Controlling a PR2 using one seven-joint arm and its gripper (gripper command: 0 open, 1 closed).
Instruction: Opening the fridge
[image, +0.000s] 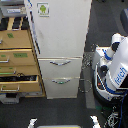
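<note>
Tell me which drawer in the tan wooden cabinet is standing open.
The third drawer down in the tan wooden cabinet, left of the fridge in the exterior view. It is pulled out with its dark inside showing; the others are shut flush.

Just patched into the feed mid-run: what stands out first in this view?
The tall white fridge fills the middle, its upper door shut, with a small green-figure sticker near the top and two lower drawers with curved silver handles. The white-and-blue robot stands at the exterior view's right, beside the fridge's lower part. A tan wooden drawer cabinet sits at the exterior view's left, one drawer pulled open; two white grippers are visible at the bottom edge.
</note>
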